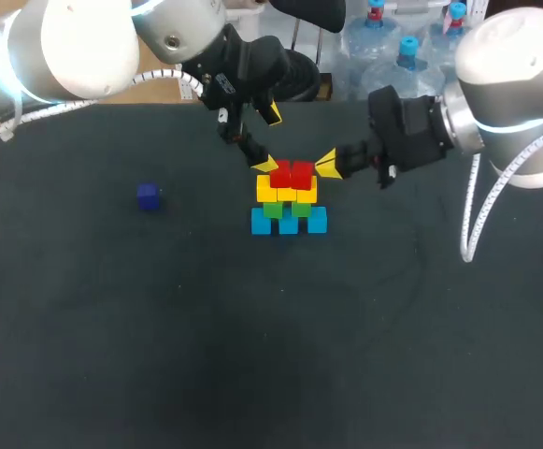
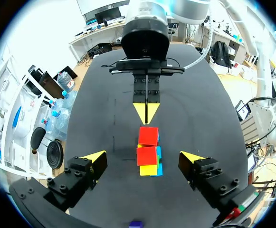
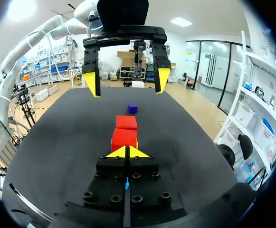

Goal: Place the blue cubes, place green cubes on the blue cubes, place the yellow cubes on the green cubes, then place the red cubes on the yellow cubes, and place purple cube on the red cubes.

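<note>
Red cubes (image 1: 292,174) top the stack mid-worktop (image 1: 346,355), edges far off. My left end effector (image 2: 145,159) is spread wide, right end effector (image 3: 127,152) pinched together beside them; purple cube (image 1: 149,195) well apart.

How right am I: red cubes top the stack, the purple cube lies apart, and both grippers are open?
Only the left gripper is open; the right gripper is shut, as the right wrist view shows. Correct: red cubes on top, purple cube apart.

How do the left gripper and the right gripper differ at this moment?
The left gripper has its fingers wide apart; the right gripper has them shut together. The left gripper hangs above the red cubes; the right gripper points at them from the side. Both hold nothing.
</note>
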